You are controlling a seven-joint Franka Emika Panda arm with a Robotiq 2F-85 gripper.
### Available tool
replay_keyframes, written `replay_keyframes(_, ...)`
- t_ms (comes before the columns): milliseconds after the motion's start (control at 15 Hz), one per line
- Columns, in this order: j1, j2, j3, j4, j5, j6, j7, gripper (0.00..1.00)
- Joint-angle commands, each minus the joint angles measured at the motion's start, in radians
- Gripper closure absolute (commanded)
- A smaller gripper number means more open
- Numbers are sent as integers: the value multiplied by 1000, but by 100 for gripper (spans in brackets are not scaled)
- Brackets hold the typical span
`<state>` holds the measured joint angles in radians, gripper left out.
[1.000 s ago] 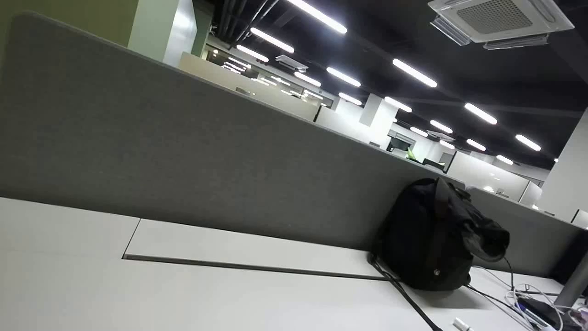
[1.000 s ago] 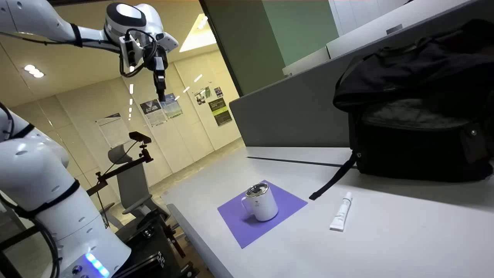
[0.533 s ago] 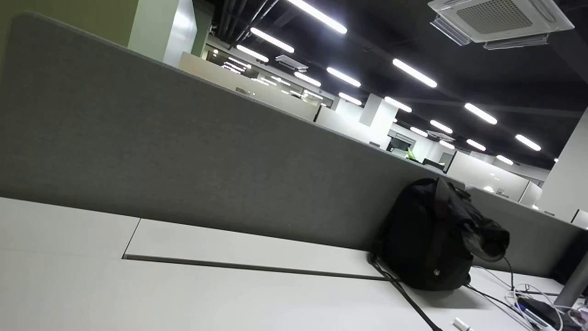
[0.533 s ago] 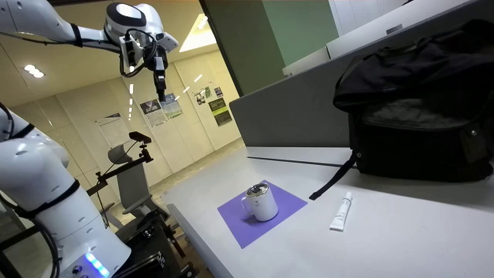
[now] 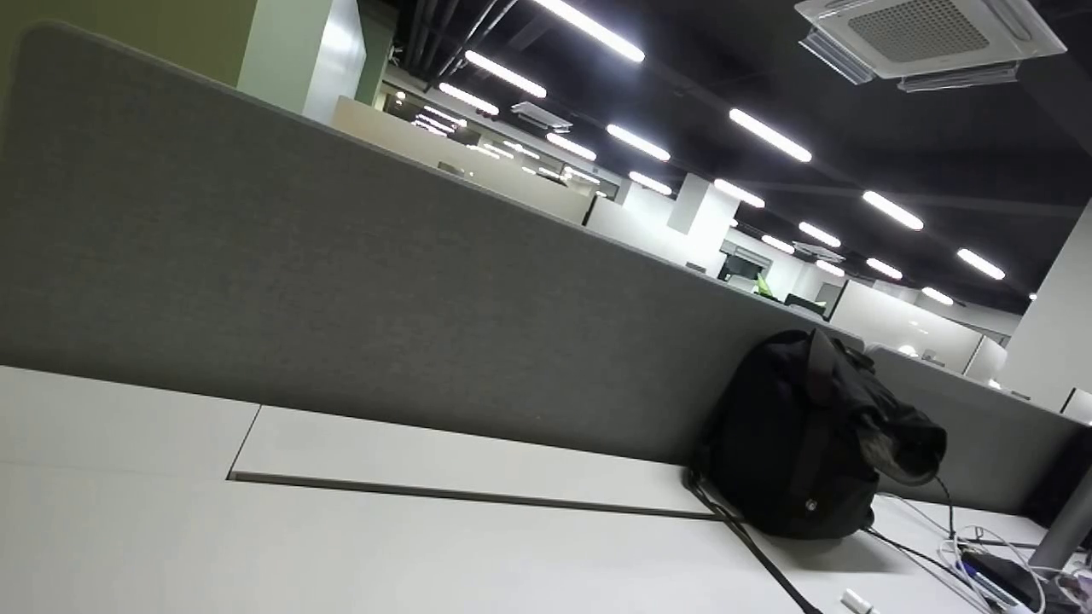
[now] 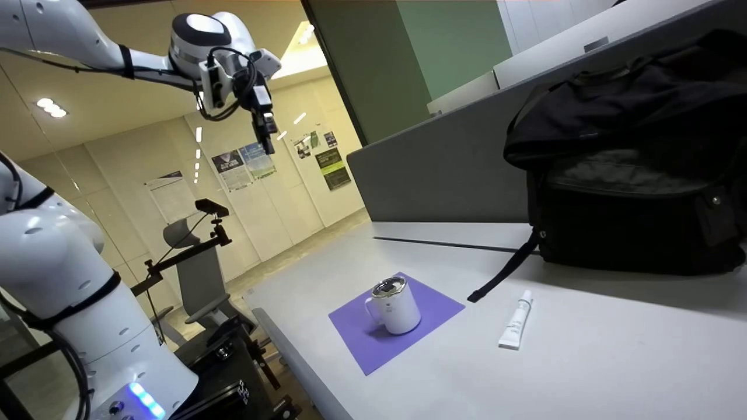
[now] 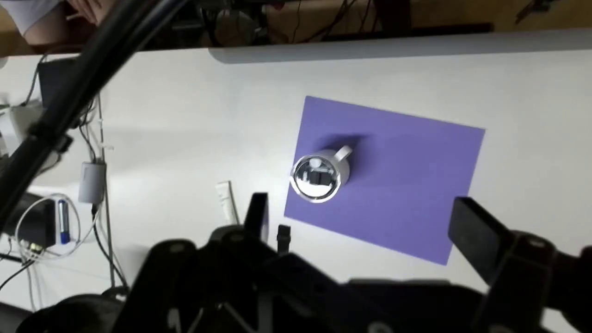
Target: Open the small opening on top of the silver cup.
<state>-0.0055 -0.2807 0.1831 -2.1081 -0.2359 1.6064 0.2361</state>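
A white mug (image 6: 401, 312) with a shiny silver lid (image 6: 389, 286) stands upright on a purple sheet (image 6: 435, 300), its handle toward the robot base. In the wrist view the lid (image 7: 317, 185) is just right of the middle and the sheet (image 7: 407, 171) lies under the mug. A dark rectangular patch shows on the lid; I cannot tell whether it is the opening's cover or a reflection. My gripper (image 6: 268, 150) hangs high above the table, well apart from the mug. In the wrist view the gripper (image 7: 360, 203) is wide open with nothing between its fingers.
A white tube (image 6: 516, 321) lies beside the sheet. A black backpack (image 6: 630, 192) stands against the grey divider (image 6: 443, 181), its strap (image 6: 503, 277) reaching toward the sheet. Cables and a grey adapter (image 7: 91, 182) lie at the wrist view's left. The backpack (image 5: 785, 443) shows in both exterior views.
In an exterior view my arm and gripper have moved to the right and slightly down over the last half second, and the gripper has tilted a little. The mug has not moved.
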Motion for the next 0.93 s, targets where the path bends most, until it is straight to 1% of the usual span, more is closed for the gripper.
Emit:
replay_keyframes(0, -11, 41, -52, -83, -137, 227, 29, 0)
replay_keyframes(67, -23, 70, -75, -97, -162, 289, 29, 0)
replay_keyframes(267, -59, 160, -138, -118, -192, 437, 29, 0)
replay_keyframes(333, -68, 210, -152, -99, -202, 429, 12, 0)
replay_keyframes(400, -74, 240, -162, -85, -217, 410, 40, 0)
replay_keyframes(467, -54, 183, -160, -116, -188, 418, 2, 0)
replay_keyframes(667, -65, 246, -182, -104, -200, 424, 3, 0)
replay_keyframes(867, -61, 246, -180, -98, -200, 424, 4, 0)
